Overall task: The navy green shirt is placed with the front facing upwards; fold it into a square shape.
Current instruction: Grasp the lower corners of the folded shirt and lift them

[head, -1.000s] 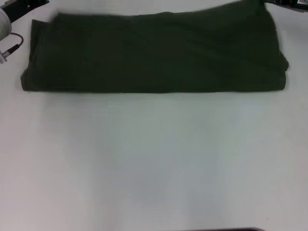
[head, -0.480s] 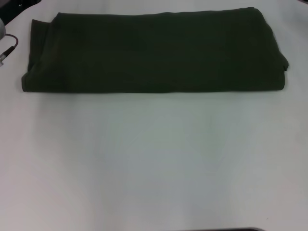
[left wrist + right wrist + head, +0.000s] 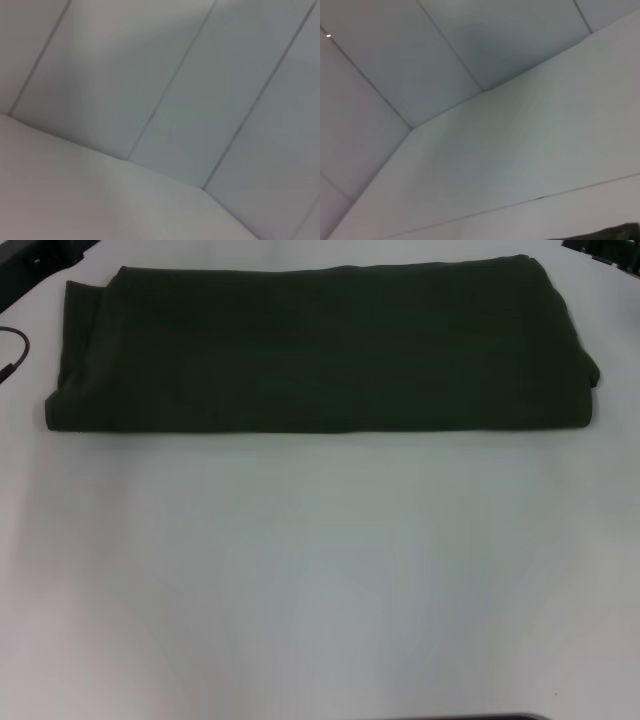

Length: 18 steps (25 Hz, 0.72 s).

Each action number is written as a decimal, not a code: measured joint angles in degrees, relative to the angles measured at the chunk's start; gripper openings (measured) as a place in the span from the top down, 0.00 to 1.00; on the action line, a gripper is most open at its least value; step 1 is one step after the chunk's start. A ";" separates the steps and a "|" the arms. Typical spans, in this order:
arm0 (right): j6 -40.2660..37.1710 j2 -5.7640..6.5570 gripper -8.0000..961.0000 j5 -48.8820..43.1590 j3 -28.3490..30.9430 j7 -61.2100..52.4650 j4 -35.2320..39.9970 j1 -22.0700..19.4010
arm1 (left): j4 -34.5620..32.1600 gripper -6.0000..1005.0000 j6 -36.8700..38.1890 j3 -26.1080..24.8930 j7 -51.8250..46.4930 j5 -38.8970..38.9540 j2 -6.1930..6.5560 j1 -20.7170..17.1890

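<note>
Across the far half of the white counter [image 3: 320, 580] lies the navy green shirt [image 3: 320, 350], folded into a long flat band, nothing touching it. Neither arm's jaws show in any view, so their state cannot be told. A second ago the left arm's pale end sat by the shirt's left edge; now its black gripper and a dark cable [image 3: 12, 352] show there.

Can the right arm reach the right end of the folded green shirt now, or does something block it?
Probably yes. The navy green shirt lies folded in a long band on the white table, and nothing lies on or beside its right end. The right gripper is only partly in sight, so its approach cannot be judged.
</note>
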State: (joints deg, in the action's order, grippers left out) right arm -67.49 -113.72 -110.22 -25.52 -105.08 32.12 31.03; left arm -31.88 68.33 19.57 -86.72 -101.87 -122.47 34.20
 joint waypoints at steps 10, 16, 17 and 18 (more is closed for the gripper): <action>-12.44 3.73 0.22 -4.31 -0.31 -5.80 3.42 -5.63 | -0.70 0.05 7.74 2.70 -1.74 -0.86 0.35 -3.72; -16.43 5.69 0.22 -8.58 -0.31 -11.06 3.45 -7.21 | -1.88 0.05 7.70 3.09 -3.01 -5.48 0.32 -4.26; -16.81 5.84 0.22 -9.50 -0.33 -12.38 3.47 -7.18 | -1.88 0.05 7.48 3.10 -3.01 -5.89 0.33 -4.26; -16.93 5.89 0.22 -10.17 -0.33 -13.44 3.47 -7.08 | -1.88 0.05 7.01 3.10 -3.01 -6.27 0.36 -4.26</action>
State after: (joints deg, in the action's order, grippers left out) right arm -84.42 -107.82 -120.40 -25.85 -118.52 35.59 23.95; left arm -33.76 75.34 22.67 -89.73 -108.13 -122.11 29.95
